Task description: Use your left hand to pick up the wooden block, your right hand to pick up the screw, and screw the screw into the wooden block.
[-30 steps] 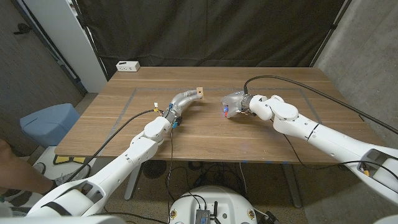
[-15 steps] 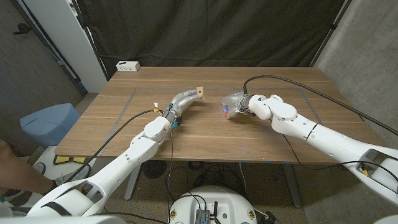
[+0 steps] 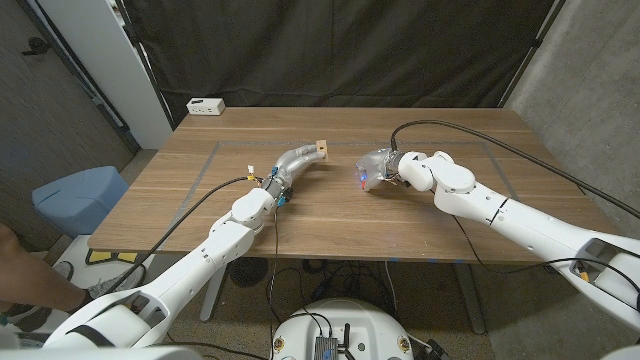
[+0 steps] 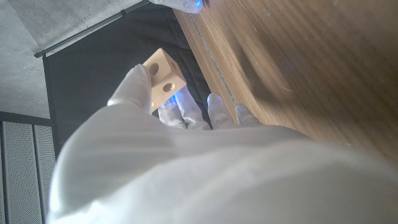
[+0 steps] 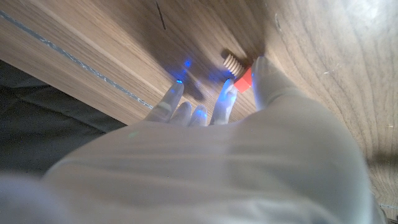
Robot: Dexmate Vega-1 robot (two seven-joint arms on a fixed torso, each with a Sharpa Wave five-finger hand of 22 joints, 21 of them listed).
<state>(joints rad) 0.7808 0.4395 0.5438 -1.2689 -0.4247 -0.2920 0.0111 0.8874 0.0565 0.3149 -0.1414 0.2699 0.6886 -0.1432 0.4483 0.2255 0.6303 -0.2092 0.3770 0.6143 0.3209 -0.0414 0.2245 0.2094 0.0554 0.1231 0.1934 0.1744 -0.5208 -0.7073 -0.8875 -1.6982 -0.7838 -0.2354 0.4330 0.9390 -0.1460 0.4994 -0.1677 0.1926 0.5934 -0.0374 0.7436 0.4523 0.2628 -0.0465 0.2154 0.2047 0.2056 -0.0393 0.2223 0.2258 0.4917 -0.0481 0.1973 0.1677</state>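
Over the last second little had changed: the right hand [image 3: 375, 168] had edged slightly towards the left hand [image 3: 298, 159], narrowing the gap between them above the middle of the desk [image 3: 470, 135], nearer its far edge than its near one, while the left arm had stayed put. By my reading only the block's pickup was done and the job stood at picking up the screw, with the threading not yet begun. The left hand gripped the wooden block [image 4: 163, 79] at its fingertips, and the left wrist view showed two round holes on the face turned outward. The right hand had not yet gripped the screw [image 5: 239, 70], its red head beside the thumb and its ribbed wooden shank poking out just over the desk top. The block and the screw were near each other but apart. Both forearms reached in from the near corners, hands pointed towards one another, the left higher than the right.
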